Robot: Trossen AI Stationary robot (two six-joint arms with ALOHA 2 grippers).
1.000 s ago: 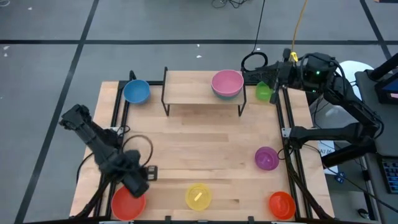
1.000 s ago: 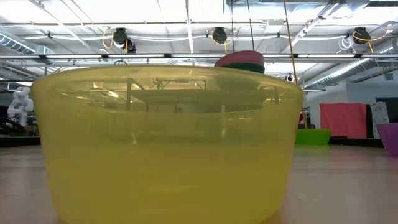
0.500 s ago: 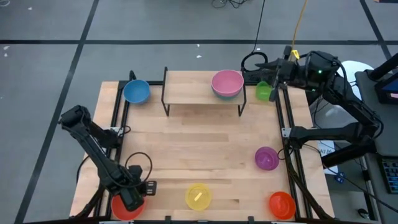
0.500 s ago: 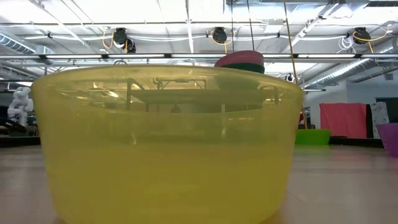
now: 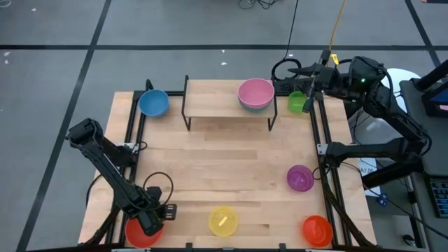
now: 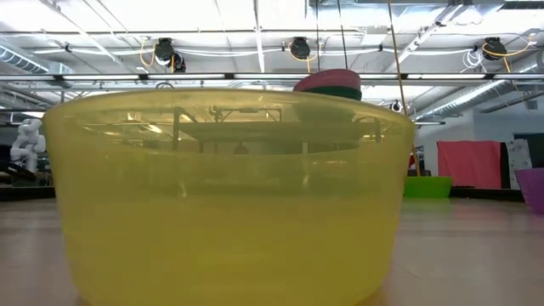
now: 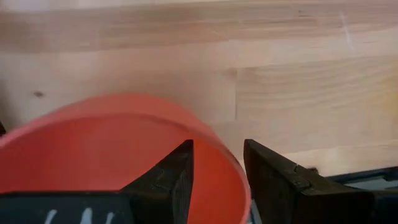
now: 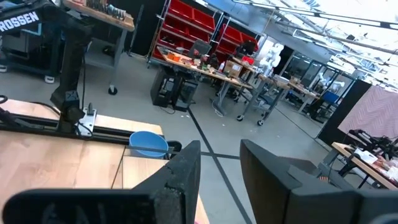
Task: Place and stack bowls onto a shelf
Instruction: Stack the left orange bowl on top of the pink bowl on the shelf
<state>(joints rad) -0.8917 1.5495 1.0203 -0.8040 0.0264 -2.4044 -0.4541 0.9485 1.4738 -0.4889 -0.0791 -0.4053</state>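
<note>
Straddling the rim of the red bowl (image 7: 118, 155), my left fingers (image 7: 214, 180) stand a narrow gap apart, one inside the bowl and one outside its wall; whether they press the wall I cannot tell. That bowl sits mouth up at the worktop's (image 5: 224, 161) 7 o'clock corner. My right fingers (image 5: 302, 72) hang slightly parted with nothing between them, off the 1 o'clock corner above the green bowl (image 5: 297, 102), pointing toward 9 o'clock.

On the shelf (image 5: 217, 105), whose long side runs from 9 to 3 o'clock along the far edge, the pink bowl (image 5: 255, 92) sits nested in a teal bowl (image 6: 333, 91) at the 3 o'clock end; the rest of the board is bare. A blue bowl (image 5: 153, 103) stands beside the shelf's 9 o'clock end. The yellow bowl (image 5: 223, 220) is at 6 o'clock, holding a small pale thing I cannot make out. Purple (image 5: 299, 178) is at 4 o'clock, orange (image 5: 316, 229) at the 5 o'clock corner. All bowls stand mouth up.
</note>
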